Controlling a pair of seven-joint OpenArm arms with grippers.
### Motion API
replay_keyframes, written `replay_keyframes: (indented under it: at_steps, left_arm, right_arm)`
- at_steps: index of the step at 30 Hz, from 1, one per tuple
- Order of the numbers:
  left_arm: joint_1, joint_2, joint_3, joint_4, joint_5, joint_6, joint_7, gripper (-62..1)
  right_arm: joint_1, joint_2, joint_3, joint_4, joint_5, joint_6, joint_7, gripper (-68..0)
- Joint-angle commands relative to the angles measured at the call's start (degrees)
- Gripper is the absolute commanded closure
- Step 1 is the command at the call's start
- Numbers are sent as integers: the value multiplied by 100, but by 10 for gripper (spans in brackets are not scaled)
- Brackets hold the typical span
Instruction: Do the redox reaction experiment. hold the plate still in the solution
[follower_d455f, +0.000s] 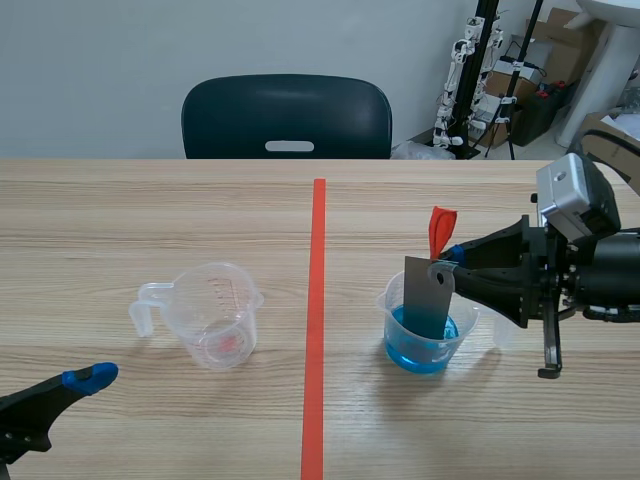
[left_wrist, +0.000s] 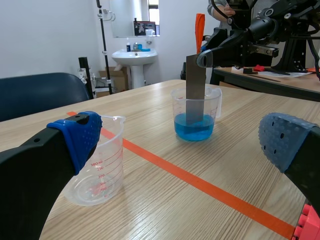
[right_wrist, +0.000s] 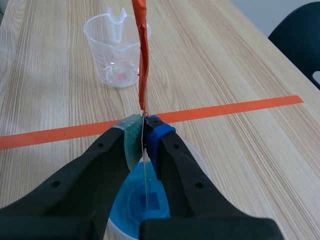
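Note:
A grey metal plate (follower_d455f: 428, 295) with a red tape tab (follower_d455f: 440, 228) on top stands upright, its lower end dipped in blue solution inside a clear beaker (follower_d455f: 420, 350) right of the tape line. My right gripper (follower_d455f: 450, 258) is shut on the plate's upper end, coming in from the right. In the right wrist view the plate (right_wrist: 145, 175) shows edge-on between the pads, above the blue liquid (right_wrist: 132, 202). The left wrist view shows the plate (left_wrist: 196, 85) in the beaker (left_wrist: 195, 112) ahead. My left gripper (left_wrist: 182, 137) stands open and holds nothing, low at the near left (follower_d455f: 85, 380).
An empty clear measuring cup (follower_d455f: 212, 318) with a handle stands left of the orange tape line (follower_d455f: 317, 320). A dark chair (follower_d455f: 287, 118) stands behind the table's far edge. Boxes and stands clutter the back right.

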Motion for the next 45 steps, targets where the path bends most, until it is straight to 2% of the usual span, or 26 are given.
replay_keyframes:
  at_steps: [1, 17, 22, 28, 35, 41, 45]
  left_arm:
    - [59, 11, -11, 70, -39, -9, -262, -623]
    - [59, 11, -11, 70, -37, -9, -262, -623]
    - [59, 11, -11, 70, -37, -9, -262, -623]
    - [59, 11, -11, 70, -37, -9, -262, -623]
    - [59, 11, -11, 70, -37, -9, -262, -623]
    - [59, 11, -11, 70, -37, -9, -262, -623]
    - [59, 11, -11, 66, -37, -9, -262, -623]
  right_arm:
    - [66, 28, 55, 90, 92, 7, 109, -6]
    - [68, 63, 55, 90, 363, 35, 149, -6]
    - [72, 179, 55, 153, 586, 138, 149, -6]
    - [83, 334, 55, 350, 584, 138, 146, -6]
    - [79, 330, 55, 348, 577, 138, 63, -6]
    - [31, 205, 55, 348, 435, -197, -352, -6]
    - [-109, 153, 52, 348, 382, -463, -350, -6]
